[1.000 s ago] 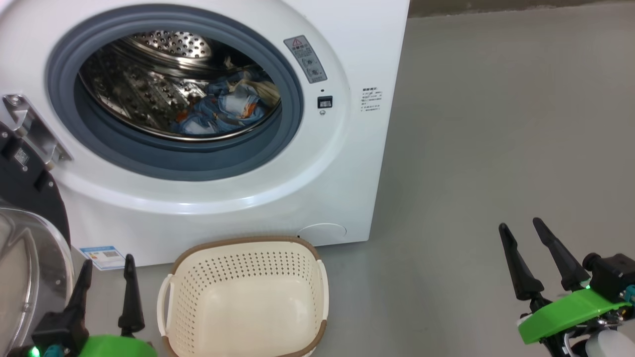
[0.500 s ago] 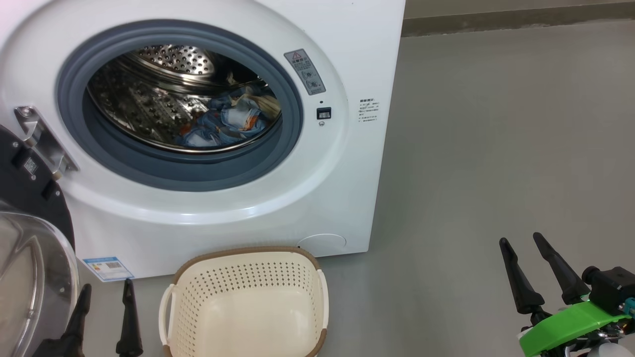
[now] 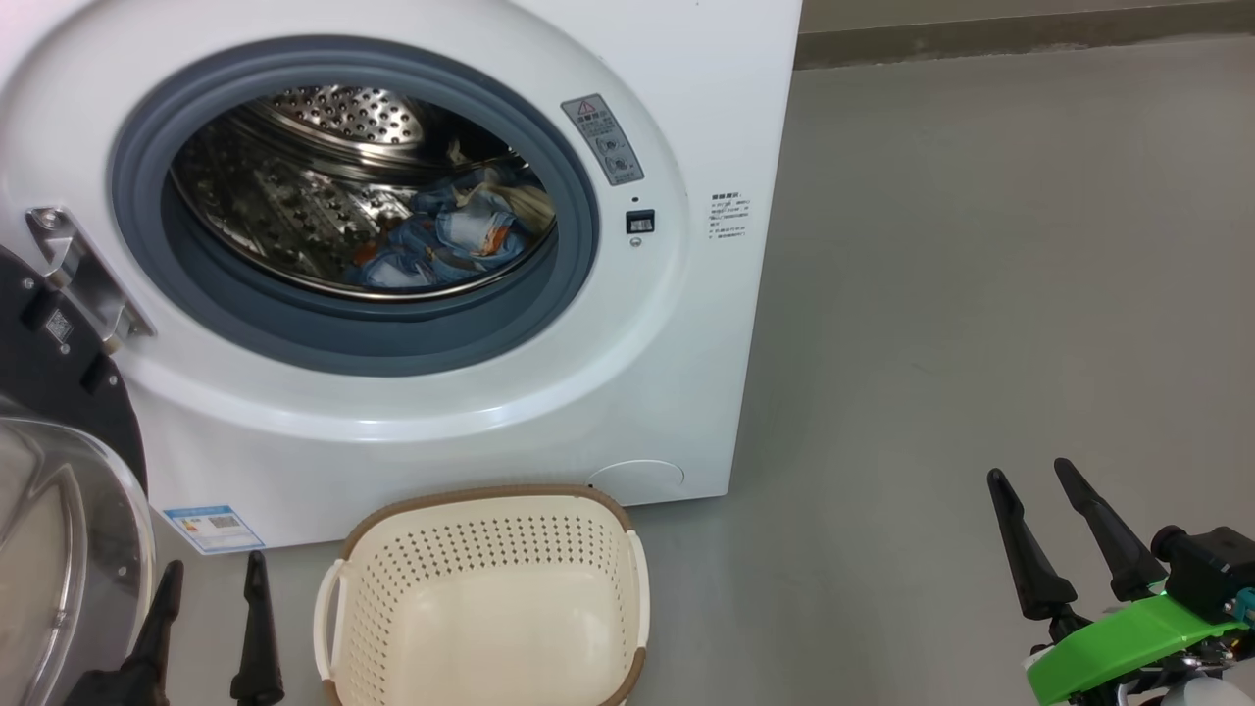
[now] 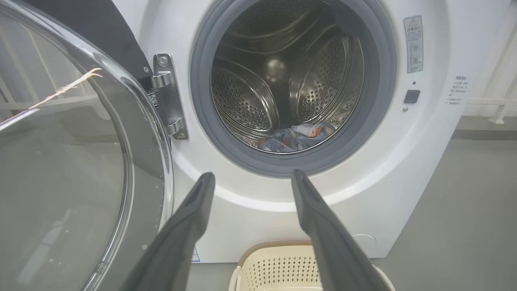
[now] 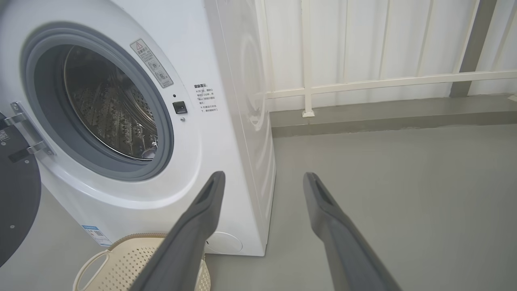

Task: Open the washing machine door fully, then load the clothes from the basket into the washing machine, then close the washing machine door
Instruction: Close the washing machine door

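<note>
- The washing machine (image 3: 637, 373) stands with its door (image 3: 59, 490) swung open at 8 o'clock in the head view.
- The clothes (image 3: 451, 235) lie low in the drum, toward 11 o'clock.
- The basket (image 3: 480, 493) sits at 6 o'clock, just before the machine.
- The left gripper (image 3: 214, 567), at 7 o'clock between door and basket, is spread wide, holding nothing.
- The right gripper (image 3: 1029, 471), at 4 o'clock over the floor (image 3: 980, 245), is spread wide, holding nothing.

White washer (image 3: 441, 441), door (image 3: 44, 387) open at L, blue clothes (image 3: 451, 235) inside, empty cream basket (image 3: 490, 559) in front
</note>
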